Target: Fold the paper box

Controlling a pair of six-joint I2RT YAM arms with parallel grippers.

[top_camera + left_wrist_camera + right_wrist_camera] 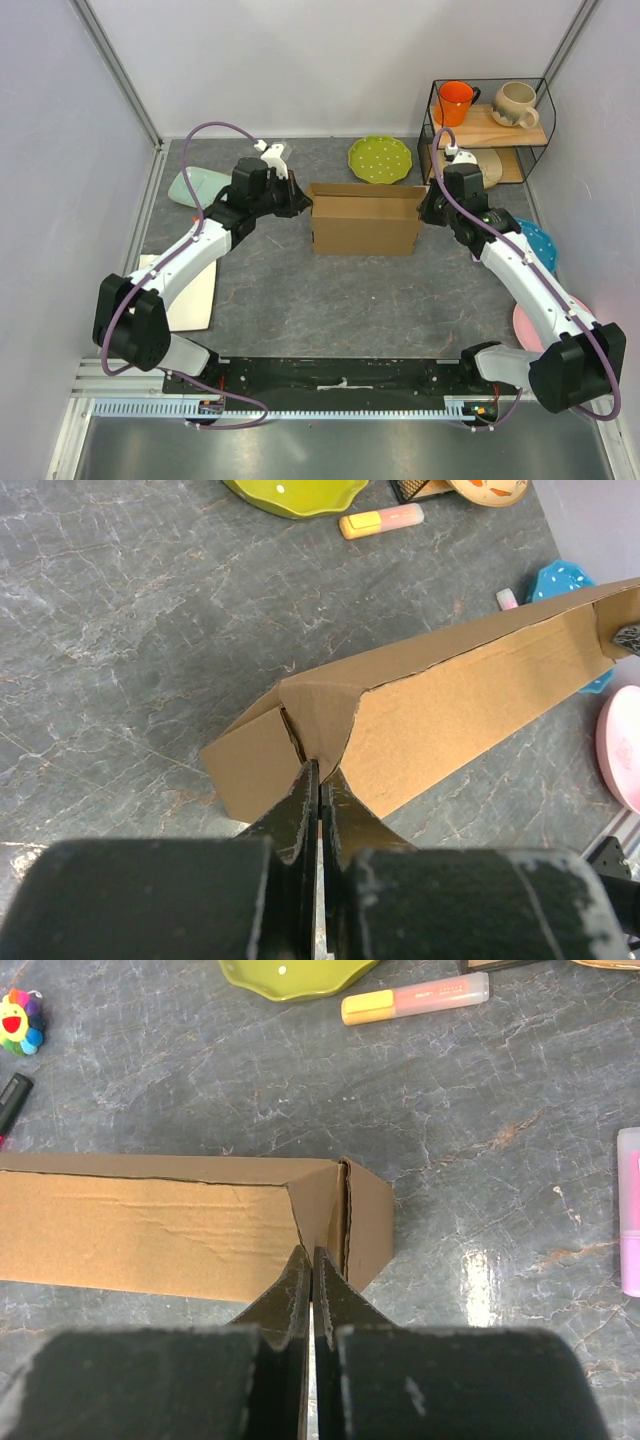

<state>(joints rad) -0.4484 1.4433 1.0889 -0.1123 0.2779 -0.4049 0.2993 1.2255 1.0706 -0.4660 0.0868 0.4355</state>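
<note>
Brown corrugated cardboard paper box point(365, 222) sat mid-table on the grey marbled tabletop point(300, 310). It stood as a shallow trough, open at the top, with its long side facing the arm bases.

Left gripper point(319, 772) was at the box's left end. Jaws were together, tips against the folded corner flap. Couldn't tell whether any cardboard was pinched between them.

Right gripper point(311, 1256) was at the right end. Jaws were together, tips on the near wall right by the corner fold. Same caveat on a pinch.

Scalloped lime-green plate point(380, 158) lay behind the box, apart from it. Yellow-and-pink highlighter pen point(415, 998) lay just beside that plate.

Black wire shelf with wooden boards point(485, 132) stood back right, carrying an orange mug point(455, 100) and a beige mug point(515, 103).

White flat board point(195, 300) lay near left, partly beneath the left arm.
</note>
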